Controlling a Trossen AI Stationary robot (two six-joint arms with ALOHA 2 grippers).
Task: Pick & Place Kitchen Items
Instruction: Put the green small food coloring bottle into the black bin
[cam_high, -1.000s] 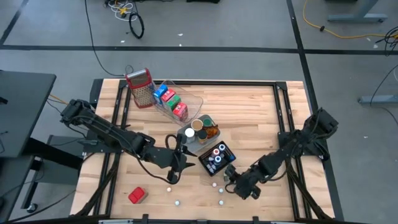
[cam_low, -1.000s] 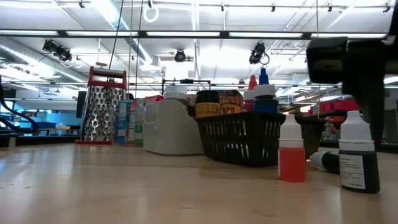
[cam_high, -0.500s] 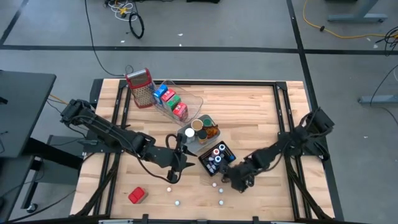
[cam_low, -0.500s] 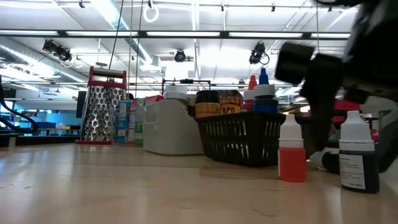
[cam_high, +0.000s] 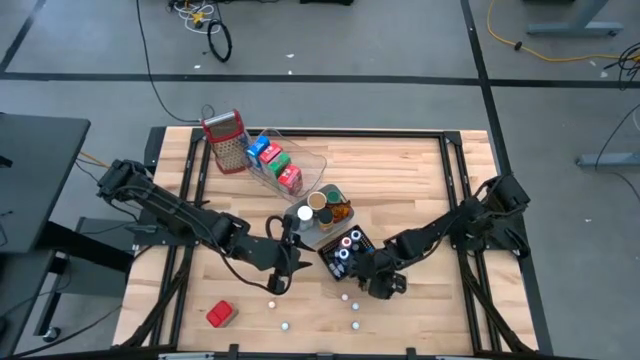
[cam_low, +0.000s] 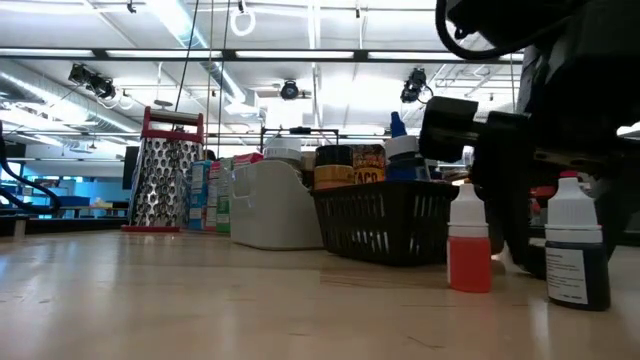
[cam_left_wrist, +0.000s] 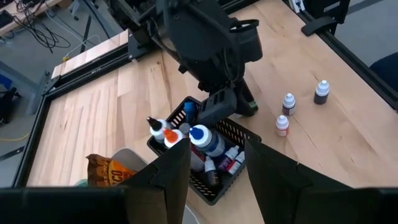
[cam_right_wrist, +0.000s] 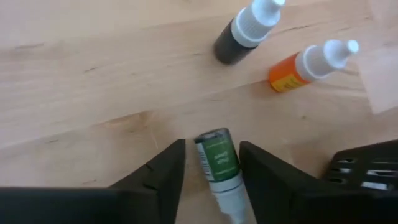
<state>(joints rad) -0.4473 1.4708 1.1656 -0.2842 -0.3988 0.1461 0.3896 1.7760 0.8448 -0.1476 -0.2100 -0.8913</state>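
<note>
Right gripper (cam_right_wrist: 211, 168) low over the wood, jaws apart with a green-labelled dropper bottle (cam_right_wrist: 221, 168) lying on its side between the fingers (cam_right_wrist: 163, 171), not seen to be pinched. Just beyond it, a dark bottle with white cap (cam_right_wrist: 244, 32) and an orange bottle with white cap (cam_right_wrist: 311, 62), both upright on the table (cam_right_wrist: 81, 81). Close beside the gripper, a black mesh basket (cam_left_wrist: 214, 186) packed with small bottles: a blue-capped bottle (cam_left_wrist: 202, 137), an orange-tipped white one (cam_left_wrist: 163, 129), more lying beneath. Next to the basket, a grey tray (cam_high: 312, 232) holding round jars (cam_high: 318, 202) and a brown snack packet (cam_high: 340, 211). Further back, a clear tray (cam_high: 300, 165) with red, blue and green cartons (cam_high: 277, 163) stood in a row, and a metal grater with red top (cam_high: 226, 140) just beside it. Left gripper (cam_high: 275, 283) hovering over the middle of the table, left of the basket, jaws apart and holding nothing. Loose on the wood: a red carton (cam_high: 220, 314) near the front left, and a few white-capped bottles (cam_high: 354, 313) scattered along the front edge.
</note>
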